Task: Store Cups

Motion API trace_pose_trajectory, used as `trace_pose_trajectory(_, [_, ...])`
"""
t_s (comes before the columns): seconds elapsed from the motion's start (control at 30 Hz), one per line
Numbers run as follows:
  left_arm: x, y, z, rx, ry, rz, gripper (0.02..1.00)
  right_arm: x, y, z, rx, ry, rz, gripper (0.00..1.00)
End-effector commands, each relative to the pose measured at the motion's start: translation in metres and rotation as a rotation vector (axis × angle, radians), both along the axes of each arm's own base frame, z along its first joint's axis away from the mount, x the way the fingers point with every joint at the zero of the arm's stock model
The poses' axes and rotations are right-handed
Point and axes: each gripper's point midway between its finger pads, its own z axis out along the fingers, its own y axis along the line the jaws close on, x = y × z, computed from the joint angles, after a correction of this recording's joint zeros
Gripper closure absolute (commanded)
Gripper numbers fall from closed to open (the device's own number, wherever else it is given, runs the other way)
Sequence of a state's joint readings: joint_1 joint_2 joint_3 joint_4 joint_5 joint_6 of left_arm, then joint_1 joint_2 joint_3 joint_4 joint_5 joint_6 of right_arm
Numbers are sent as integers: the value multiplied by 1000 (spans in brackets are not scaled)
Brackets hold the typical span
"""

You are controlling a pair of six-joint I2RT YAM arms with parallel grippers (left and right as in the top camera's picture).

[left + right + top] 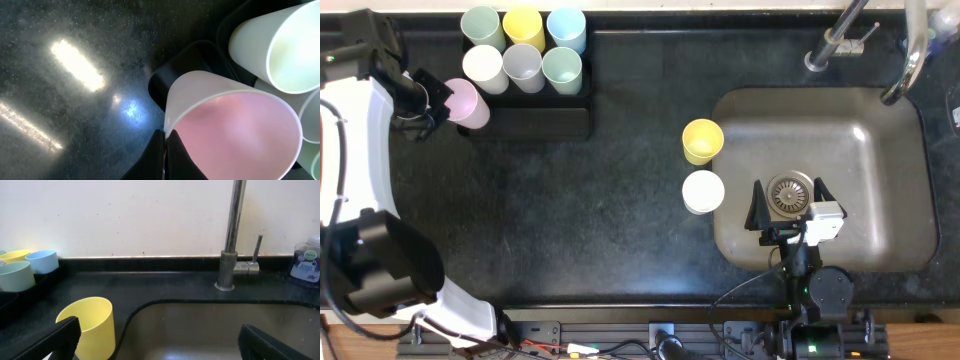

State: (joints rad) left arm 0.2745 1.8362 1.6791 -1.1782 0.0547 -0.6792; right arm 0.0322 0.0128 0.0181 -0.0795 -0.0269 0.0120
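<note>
Top view looks straight down on the tabletop (620, 220) and sink (880, 150). Left wrist view sits close against a pink cup (230, 125). Right wrist view, low over the sink, faces the wall (150, 215) and shares the yellow cup (90, 322) with the top view.

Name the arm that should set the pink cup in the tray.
Left. The left gripper holds the pink cup right beside the tray; the right gripper is open over the sink, apart from both.
</note>
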Motion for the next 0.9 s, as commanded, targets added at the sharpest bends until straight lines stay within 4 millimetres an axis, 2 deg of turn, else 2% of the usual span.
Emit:
trace_pose_trajectory(0.03, [12,0,-3,23,-7,-1,982,0,0,-3,4,0,0,5])
trace_pose_trajectory(0.4, [19,2,-33,14,47,-3,982,0,0,-3,4,-1,0,3])
trace_pose_trajectory(0.77, [27,4,-49,14,56,-3,982,0,0,-3,4,0,0,5])
trace_pose_trajectory(0.8, [26,4,-49,14,57,-3,888,0,0,-3,4,0,0,3])
trace_pose_trajectory(0.83, [26,4,-49,14,56,-3,735,0,0,-3,4,0,0,3])
trace_pose_trajectory(0.9, [26,4,-49,14,57,-4,34,0,0,-3,4,0,0,3])
